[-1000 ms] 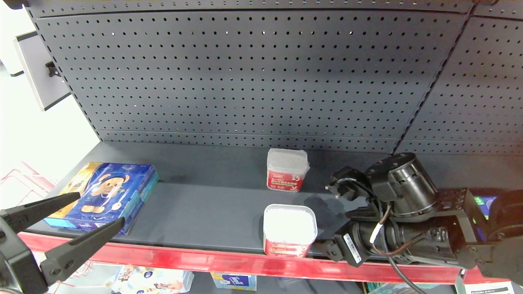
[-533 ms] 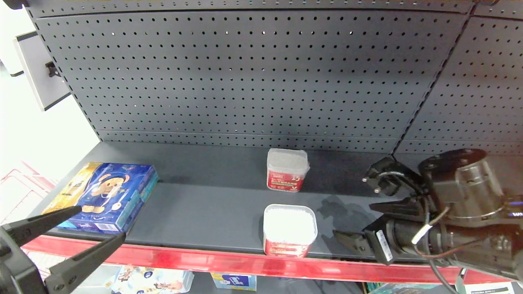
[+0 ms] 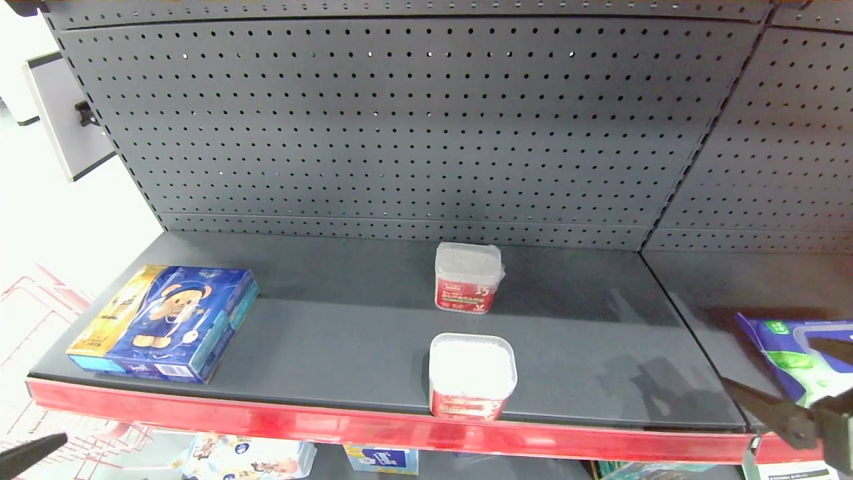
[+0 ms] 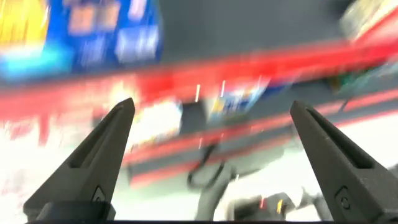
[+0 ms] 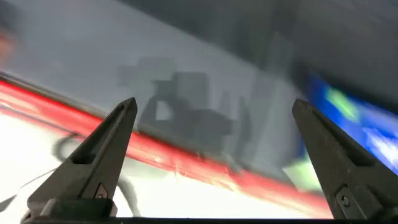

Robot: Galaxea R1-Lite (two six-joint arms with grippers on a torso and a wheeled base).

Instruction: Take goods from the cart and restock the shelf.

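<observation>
Two squarish plastic tubs (image 3: 472,373), matte shelf (image 3: 333,333).

The shelf (image 3: 346,327) is viewed from the front and above by the head camera. Its red edge (image 3: 400,430) is faced closely from the front by both wrist cameras. The blue box (image 3: 166,320) is shared with the left, the green-blue packet (image 3: 780,340) with the right.
</observation>
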